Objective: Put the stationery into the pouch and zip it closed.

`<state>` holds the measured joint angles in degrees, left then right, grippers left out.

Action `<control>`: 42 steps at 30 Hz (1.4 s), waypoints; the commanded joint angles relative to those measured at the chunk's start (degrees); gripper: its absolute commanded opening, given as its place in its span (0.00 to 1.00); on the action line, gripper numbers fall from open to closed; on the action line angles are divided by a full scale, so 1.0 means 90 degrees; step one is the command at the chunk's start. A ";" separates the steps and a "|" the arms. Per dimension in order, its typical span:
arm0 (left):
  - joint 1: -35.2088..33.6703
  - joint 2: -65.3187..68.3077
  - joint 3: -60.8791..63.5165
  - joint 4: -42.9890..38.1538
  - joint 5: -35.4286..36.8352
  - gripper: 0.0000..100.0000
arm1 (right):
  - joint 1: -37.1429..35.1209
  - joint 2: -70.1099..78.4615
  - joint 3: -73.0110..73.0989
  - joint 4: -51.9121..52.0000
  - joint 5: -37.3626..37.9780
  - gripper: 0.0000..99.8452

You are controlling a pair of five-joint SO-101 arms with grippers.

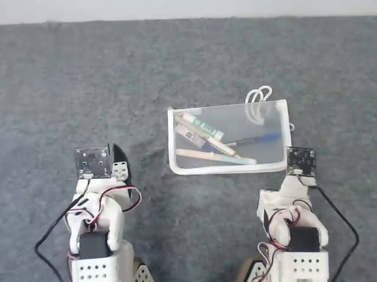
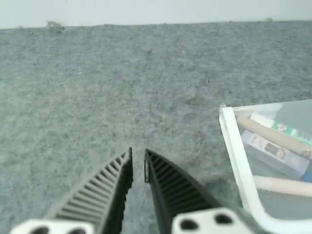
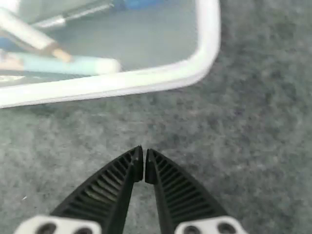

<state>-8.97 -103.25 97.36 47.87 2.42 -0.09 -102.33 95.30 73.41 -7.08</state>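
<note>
A clear pouch (image 1: 228, 138) with white edging lies flat on the grey felt, with pens and other stationery (image 1: 207, 135) inside it. A white cord loop (image 1: 259, 96) sticks out at its far right corner. My left gripper (image 2: 138, 163) is slightly open and empty over bare felt, to the left of the pouch's white edge (image 2: 237, 156). My right gripper (image 3: 144, 160) is shut and empty just in front of the pouch's near right corner (image 3: 207, 58). In the high view the left arm (image 1: 95, 166) sits left of the pouch and the right arm (image 1: 299, 165) at its near right corner.
Grey felt (image 1: 81, 83) covers the whole table up to a pale wall at the back. Both arm bases stand at the front edge. Open felt lies to the left of and behind the pouch.
</note>
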 commanded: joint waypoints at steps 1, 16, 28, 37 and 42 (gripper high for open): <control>0.0000 -0.0088 -0.0093 0.0430 0.0068 0.05 | 0.0425 -0.0132 0.0137 0.0132 0.0049 0.01; -0.0010 -0.0117 -0.0093 0.2716 0.0107 0.04 | 0.0904 -0.0132 0.0137 0.0142 0.0029 0.01; -0.0039 -0.0117 -0.0093 0.2716 0.0117 0.04 | 0.0904 -0.0132 0.0137 0.0142 0.0029 0.01; -0.0029 -0.0117 -0.0093 0.2716 0.0107 0.04 | 0.0923 -0.0132 0.0137 0.0142 0.0020 0.01; -0.0039 -0.0117 -0.0093 0.2716 0.0107 0.04 | 0.0904 -0.0132 0.0137 0.0142 0.0029 0.01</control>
<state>-8.88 -103.25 97.36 72.04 2.42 7.56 -102.33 95.30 74.29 -7.08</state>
